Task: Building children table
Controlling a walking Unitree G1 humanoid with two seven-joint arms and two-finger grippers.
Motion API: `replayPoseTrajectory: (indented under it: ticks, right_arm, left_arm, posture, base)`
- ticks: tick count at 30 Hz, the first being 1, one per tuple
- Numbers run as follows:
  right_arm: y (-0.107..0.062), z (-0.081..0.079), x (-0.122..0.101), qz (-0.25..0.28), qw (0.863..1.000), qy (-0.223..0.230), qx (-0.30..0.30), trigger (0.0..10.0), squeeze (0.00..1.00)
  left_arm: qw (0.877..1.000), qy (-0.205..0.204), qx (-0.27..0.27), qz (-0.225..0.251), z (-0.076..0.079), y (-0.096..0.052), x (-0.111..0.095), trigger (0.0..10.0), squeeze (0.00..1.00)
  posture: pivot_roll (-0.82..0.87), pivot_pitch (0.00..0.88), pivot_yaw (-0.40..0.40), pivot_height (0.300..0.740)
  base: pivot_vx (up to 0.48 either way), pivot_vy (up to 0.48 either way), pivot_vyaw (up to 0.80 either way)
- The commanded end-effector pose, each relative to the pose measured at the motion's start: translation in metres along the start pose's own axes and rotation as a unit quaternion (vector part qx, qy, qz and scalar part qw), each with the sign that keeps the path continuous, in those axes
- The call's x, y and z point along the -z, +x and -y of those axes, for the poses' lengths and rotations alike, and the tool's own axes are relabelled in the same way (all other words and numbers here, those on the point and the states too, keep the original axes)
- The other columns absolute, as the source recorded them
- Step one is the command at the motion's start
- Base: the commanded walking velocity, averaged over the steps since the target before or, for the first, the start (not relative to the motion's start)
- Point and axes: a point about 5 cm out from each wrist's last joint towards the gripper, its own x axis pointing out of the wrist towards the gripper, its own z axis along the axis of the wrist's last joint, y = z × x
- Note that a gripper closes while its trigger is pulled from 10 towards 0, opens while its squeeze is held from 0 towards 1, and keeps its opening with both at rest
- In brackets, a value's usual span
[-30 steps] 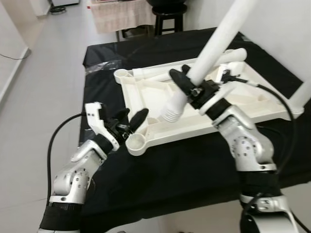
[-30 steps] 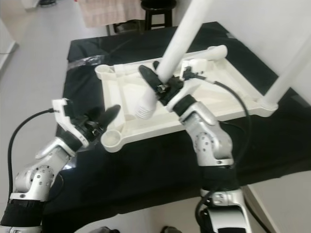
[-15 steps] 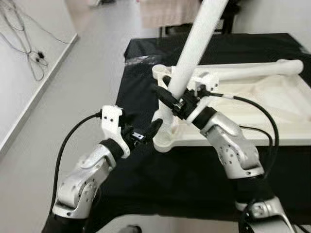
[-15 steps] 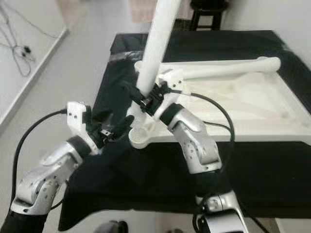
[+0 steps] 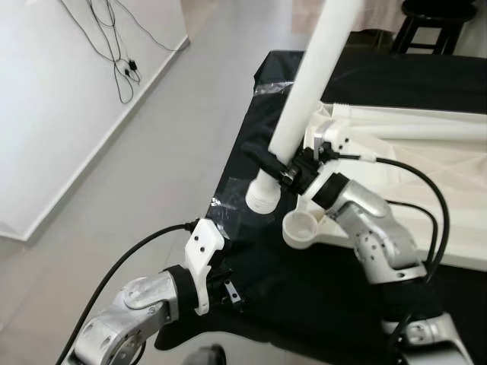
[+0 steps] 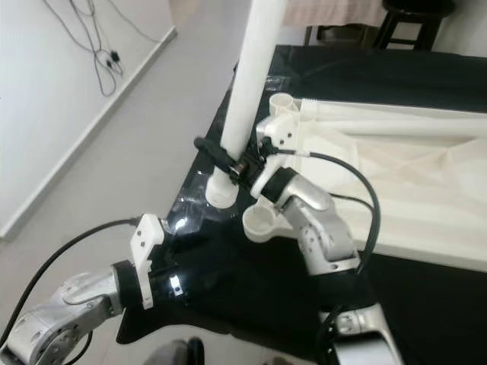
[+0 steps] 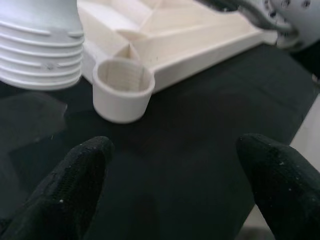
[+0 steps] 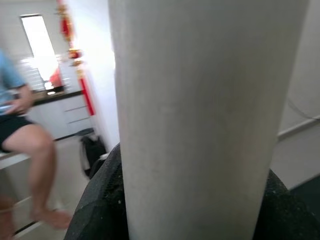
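A long white table leg (image 5: 308,91) is tilted upright, and my right gripper (image 5: 283,169) is shut on it just above its ribbed threaded end (image 5: 262,199). That end hangs over the black cloth, just left of the round corner socket (image 5: 302,228) of the upside-down white tabletop (image 5: 426,182). My left gripper (image 7: 175,185) is open, low over the cloth near the table's front-left corner, a short way from the socket (image 7: 122,90). In the right wrist view the leg (image 8: 200,115) sits between the black fingers (image 8: 100,210).
A black cloth (image 5: 319,304) covers the work table, whose left edge drops to pale floor (image 5: 152,175). A second white leg (image 5: 411,131) lies on the tabletop. Cables (image 5: 114,46) hang on the left wall. A stool (image 5: 434,15) stands behind. A seated person (image 8: 20,125) is in the background.
The view has swung left. The leg's threaded end has come off the tabletop to just left of the corner socket. My left gripper has dropped back from the socket toward the table's edge.
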Motion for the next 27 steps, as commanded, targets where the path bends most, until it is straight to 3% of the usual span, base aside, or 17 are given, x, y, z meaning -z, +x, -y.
replayPoseTrajectory:
  ticks: [1, 2, 4, 5, 8, 14, 22, 27]
  right_arm:
    - [-0.015, 0.007, -0.002, 0.0, 0.999, -0.002, -0.036, 10.0, 0.0]
    - [-0.02, 0.013, -0.004, -0.003, 0.999, -0.004, -0.036, 10.0, 0.0]
    - [-0.023, 0.016, -0.006, -0.004, 0.999, -0.006, -0.036, 10.0, 0.0]
    - [-0.027, 0.02, -0.009, -0.005, 0.999, -0.008, -0.04, 10.0, 0.0]
    - [-0.046, 0.03, -0.02, -0.02, 0.998, -0.013, -0.063, 10.0, 0.0]
    - [-0.062, 0.035, -0.028, -0.035, 0.996, -0.019, -0.082, 10.0, 0.0]
    - [-0.059, 0.028, -0.014, -0.053, 0.993, -0.021, -0.106, 10.0, 0.0]
    - [-0.06, 0.038, -0.006, -0.074, 0.993, -0.034, -0.082, 10.0, 0.0]
  left_arm:
    - [1.0, -0.006, -0.001, -0.016, 0.003, -0.004, 0.009, 10.0, 0.0]
    - [1.0, -0.004, -0.012, -0.019, 0.0, -0.005, 0.012, 4.3, 0.0]
    - [1.0, -0.002, -0.019, -0.02, -0.002, -0.006, 0.013, 4.3, 0.0]
    - [1.0, -0.002, -0.014, -0.02, -0.001, -0.007, 0.013, 0.0, 0.0]
    - [1.0, -0.007, -0.006, -0.017, 0.0, -0.013, 0.012, 0.0, 0.0]
    - [1.0, -0.009, -0.002, -0.017, 0.002, -0.018, 0.013, 0.0, 0.0]
    - [1.0, -0.003, -0.017, -0.007, -0.003, -0.018, 0.013, 0.0, 0.0]
    - [1.0, 0.005, -0.029, 0.004, -0.005, -0.018, 0.008, 0.0, 0.0]
  posture:
    - [0.08, 0.17, 0.003, 0.74]
    - [0.08, 0.175, 0.004, 0.74]
    - [0.08, 0.175, 0.004, 0.74]
    - [0.08, 0.179, 0.004, 0.74]
    - [0.08, 0.187, 0.007, 0.74]
    - [0.08, 0.192, 0.02, 0.74]
    - [0.09, 0.196, 0.03, 0.74]
    - [0.1, 0.204, 0.03, 0.74]
  base:
    - [0.0, 0.0, 0.0]
    - [0.0, 0.0, 0.0]
    - [0.0, 0.0, 0.0]
    - [0.0, 0.0, 0.0]
    - [0.0, 0.0, 0.0]
    - [0.0, 0.0, 0.0]
    - [0.0, 0.0, 0.0]
    - [0.0, 0.0, 0.0]
